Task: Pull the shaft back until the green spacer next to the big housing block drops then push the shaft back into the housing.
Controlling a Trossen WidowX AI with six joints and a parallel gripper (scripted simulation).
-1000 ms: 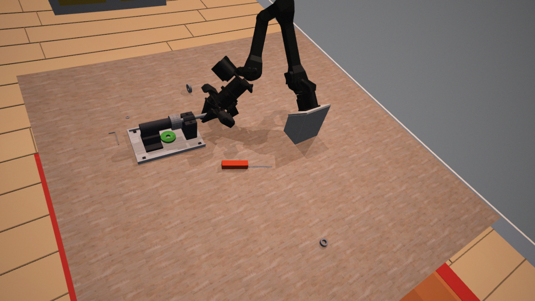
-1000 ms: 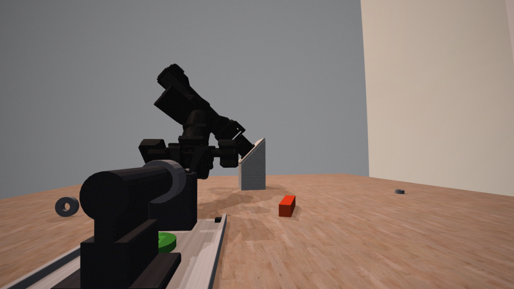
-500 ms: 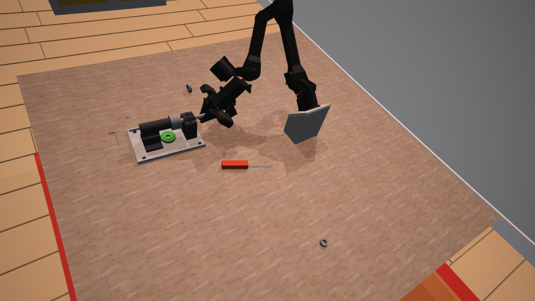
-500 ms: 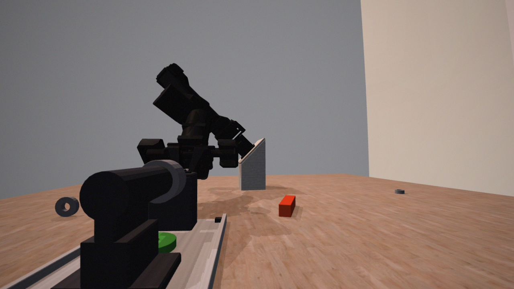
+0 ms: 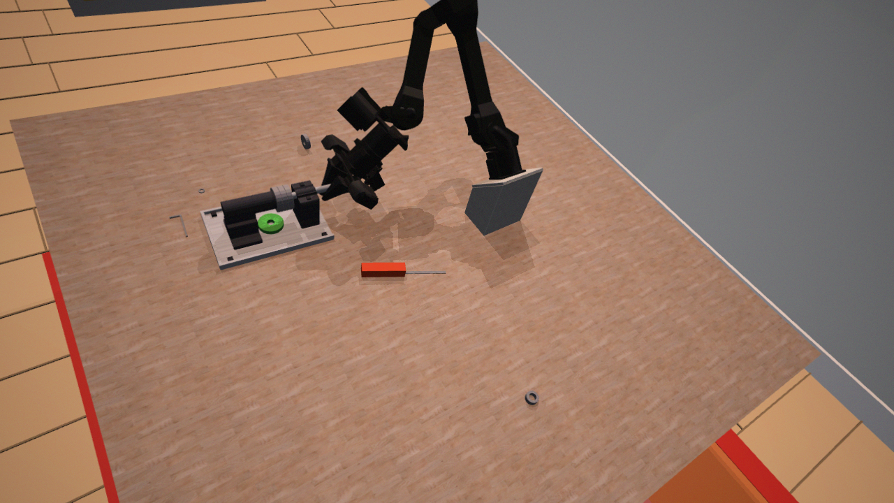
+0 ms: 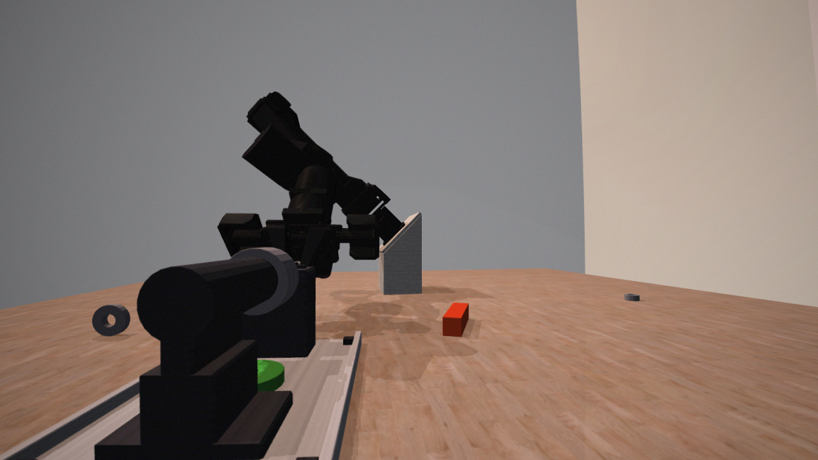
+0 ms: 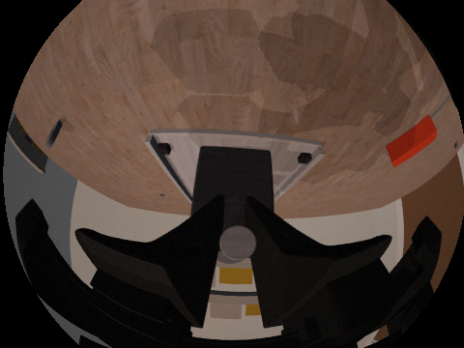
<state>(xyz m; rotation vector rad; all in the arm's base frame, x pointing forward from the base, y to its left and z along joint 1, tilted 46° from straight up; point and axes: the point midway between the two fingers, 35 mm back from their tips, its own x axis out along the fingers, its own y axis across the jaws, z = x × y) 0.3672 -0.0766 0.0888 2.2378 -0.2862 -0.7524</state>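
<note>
The green spacer (image 5: 270,223) (image 6: 271,375) lies flat on the light base plate (image 5: 281,248) (image 7: 234,133), under the shaft line, between the housing block (image 5: 244,205) (image 6: 181,354) and the smaller support block (image 5: 306,206) (image 7: 234,174). Grey spacers (image 5: 283,197) (image 6: 284,280) sit up on the shaft line, between the housing's barrel and the support block. The shaft (image 5: 323,188) (image 7: 237,243) sticks out a short way past the support block. My gripper (image 5: 327,191) (image 7: 234,202) is shut on this outer end. Whether the shaft's inner end is inside the housing is hidden.
A red-handled screwdriver (image 5: 383,269) (image 6: 455,319) (image 7: 412,141) lies in front of the arm. A grey ring (image 5: 305,142) (image 6: 110,320) stands on edge behind the fixture. Another ring (image 5: 531,397) (image 6: 631,297) lies far off. A hex key (image 5: 183,225) and a small ring (image 5: 201,191) lie left of the plate.
</note>
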